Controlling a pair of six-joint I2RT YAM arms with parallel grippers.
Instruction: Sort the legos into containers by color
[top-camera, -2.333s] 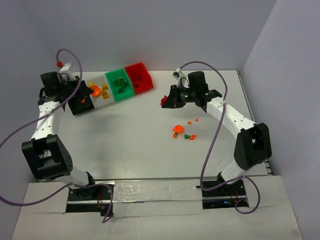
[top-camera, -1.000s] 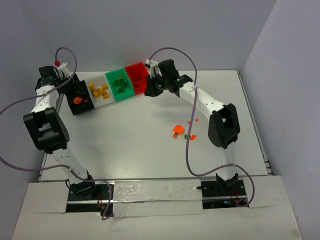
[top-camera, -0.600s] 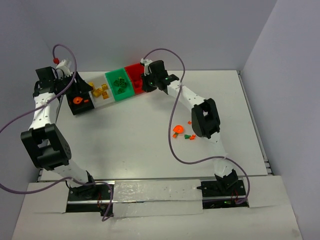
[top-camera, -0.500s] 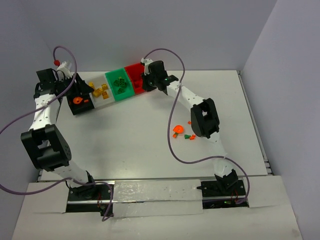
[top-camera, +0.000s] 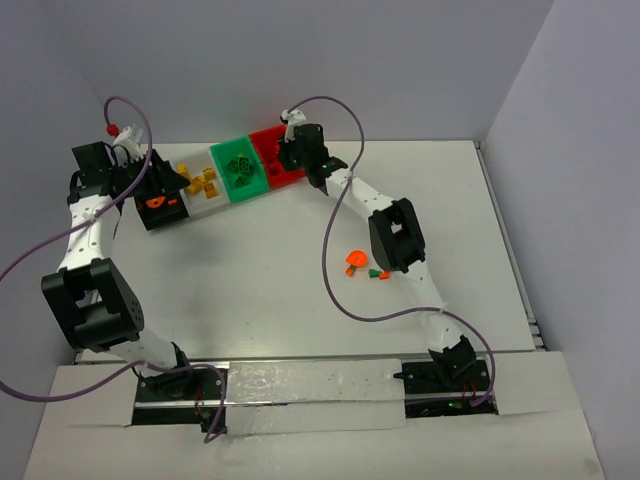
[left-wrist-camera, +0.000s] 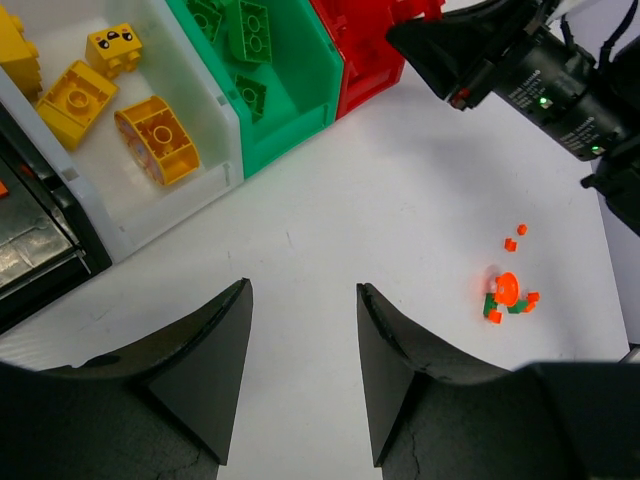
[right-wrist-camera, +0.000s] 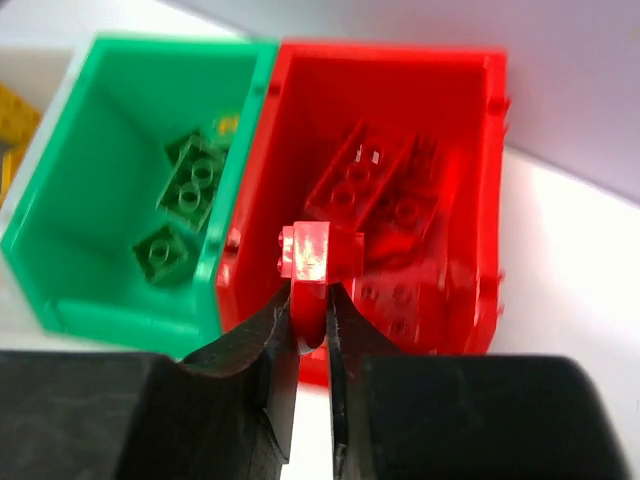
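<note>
At the centre of the right wrist view, the right fingers (right-wrist-camera: 272, 345) pinch a red brick (right-wrist-camera: 318, 252) above the red bin (right-wrist-camera: 390, 48). The left fingers (left-wrist-camera: 205, 350) gape wide, empty, over the worktop (left-wrist-camera: 400, 220). The white bin (left-wrist-camera: 105, 198) is at upper left.

The left arm (top-camera: 83, 232) and right arm (top-camera: 350, 192) are white links with black joint housings, each trailing a purple cable (top-camera: 322, 98). The left gripper (left-wrist-camera: 301, 295) has matte black wedge-shaped fingers (left-wrist-camera: 195, 375).

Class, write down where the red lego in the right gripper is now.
Right wrist view: the red lego is pinched in the right gripper, over the red bin, close to the green bin.
</note>
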